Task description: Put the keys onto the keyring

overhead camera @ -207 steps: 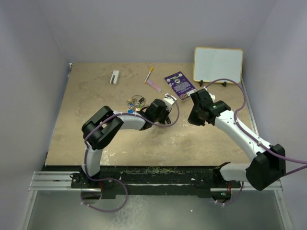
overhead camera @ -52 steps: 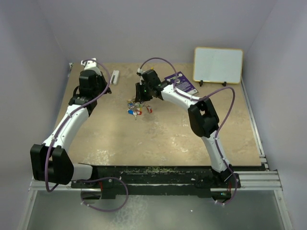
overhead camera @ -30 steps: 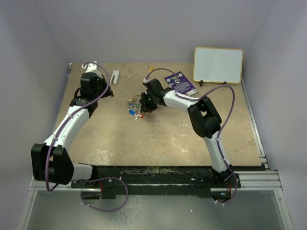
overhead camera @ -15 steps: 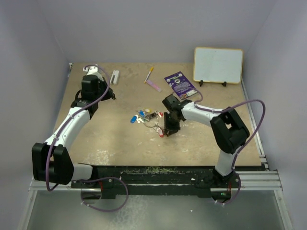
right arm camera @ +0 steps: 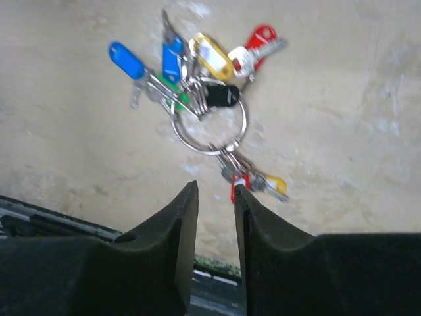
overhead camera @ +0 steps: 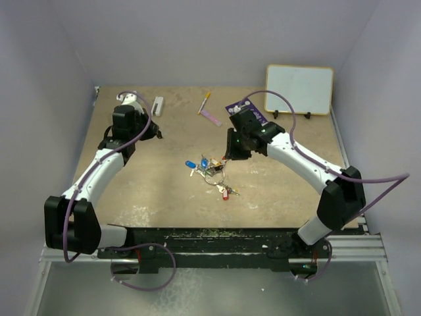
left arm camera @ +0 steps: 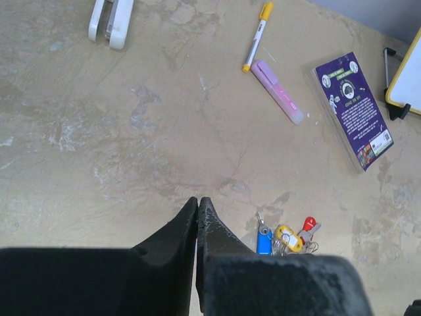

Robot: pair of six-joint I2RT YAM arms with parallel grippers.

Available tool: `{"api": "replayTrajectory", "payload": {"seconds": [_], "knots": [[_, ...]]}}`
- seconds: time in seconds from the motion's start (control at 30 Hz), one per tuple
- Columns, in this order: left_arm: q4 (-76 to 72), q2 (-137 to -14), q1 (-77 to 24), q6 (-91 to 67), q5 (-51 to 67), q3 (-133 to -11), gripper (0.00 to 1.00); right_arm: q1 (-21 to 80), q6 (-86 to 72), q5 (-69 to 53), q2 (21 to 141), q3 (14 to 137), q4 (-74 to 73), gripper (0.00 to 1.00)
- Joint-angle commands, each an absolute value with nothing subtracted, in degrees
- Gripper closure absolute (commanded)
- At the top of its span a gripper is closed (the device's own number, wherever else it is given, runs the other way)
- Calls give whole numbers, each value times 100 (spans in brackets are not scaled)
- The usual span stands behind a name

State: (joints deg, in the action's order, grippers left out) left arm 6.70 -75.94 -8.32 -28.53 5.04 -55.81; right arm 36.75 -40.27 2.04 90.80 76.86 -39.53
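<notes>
The right pincer has pulled back from the keys, hovering slightly parted and empty, the keyring just beyond its tips on the counter, apparently dragged closer for reach; left pincer clenched, idle.

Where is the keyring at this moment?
In the top view the keyring lies near the middle of the table, among the keys, just below and left of the right gripper.
</notes>
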Motion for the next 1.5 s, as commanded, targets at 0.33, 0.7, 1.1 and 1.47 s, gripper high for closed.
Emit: {"api": "replayTrajectory", "payload": {"seconds": [0.33,0.7,1.1,1.47], "knots": [[279,-7370,-800,-2881,632,-5518,96,4202,-2703,-242,10819,9039,-2795,68],[255,-7373,-800,-2857,550,-5528,96,4264,-2401,-440,11450,9210,-2600,77],[216,-7427,-800,-2909,598,-5500,96,4340,-2451,-359,11614,8591,-2228,79],[225,-7428,-800,-2953,598,-5485,96,4114,-3476,570,11459,7975,-3056,79]]}}
